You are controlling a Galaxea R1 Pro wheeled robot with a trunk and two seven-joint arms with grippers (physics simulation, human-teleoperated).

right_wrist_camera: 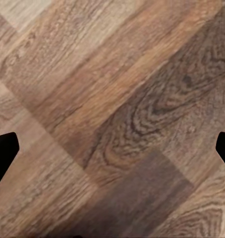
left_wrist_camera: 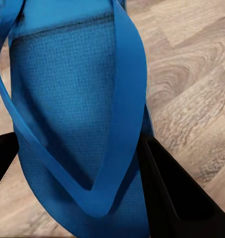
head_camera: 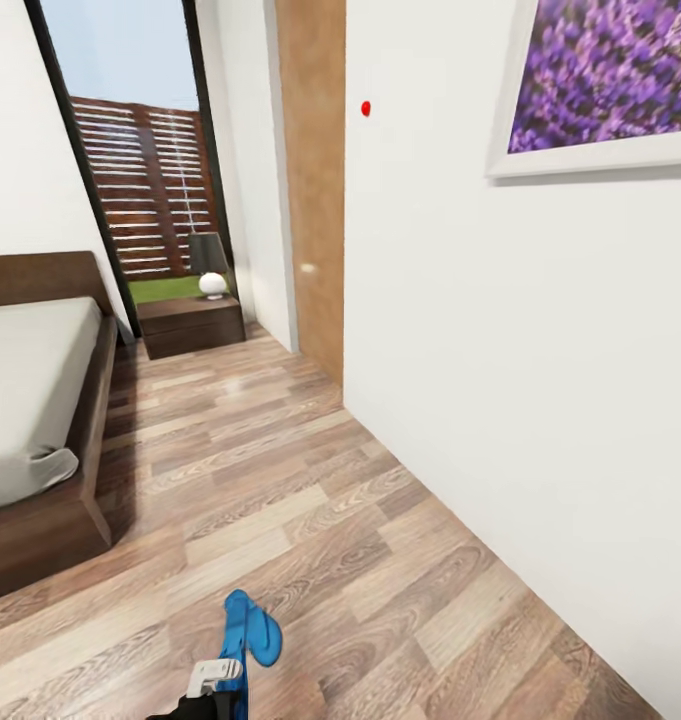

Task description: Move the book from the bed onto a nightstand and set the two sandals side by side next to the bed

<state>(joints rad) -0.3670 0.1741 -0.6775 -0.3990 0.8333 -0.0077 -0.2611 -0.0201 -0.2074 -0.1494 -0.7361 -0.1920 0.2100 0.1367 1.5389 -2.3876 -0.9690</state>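
One bright blue sandal (head_camera: 252,625) hangs just above the wood floor at the bottom of the head view, and my left gripper (head_camera: 223,682) is shut on it. In the left wrist view the sandal (left_wrist_camera: 68,99) with its thin straps sits between the black fingers (left_wrist_camera: 179,196) of that gripper (left_wrist_camera: 87,181). My right gripper (right_wrist_camera: 112,148) is open over bare floor planks with nothing between its tips. The bed (head_camera: 30,380) lies at the left, and a nightstand (head_camera: 190,325) stands beyond its head. The book is out of view.
A lamp with a dark shade (head_camera: 208,262) and a round white base stands on the nightstand in front of a tall window. A white wall (head_camera: 500,380) with a lavender picture (head_camera: 605,80) runs along the right. A strip of wood floor (head_camera: 280,470) separates bed and wall.
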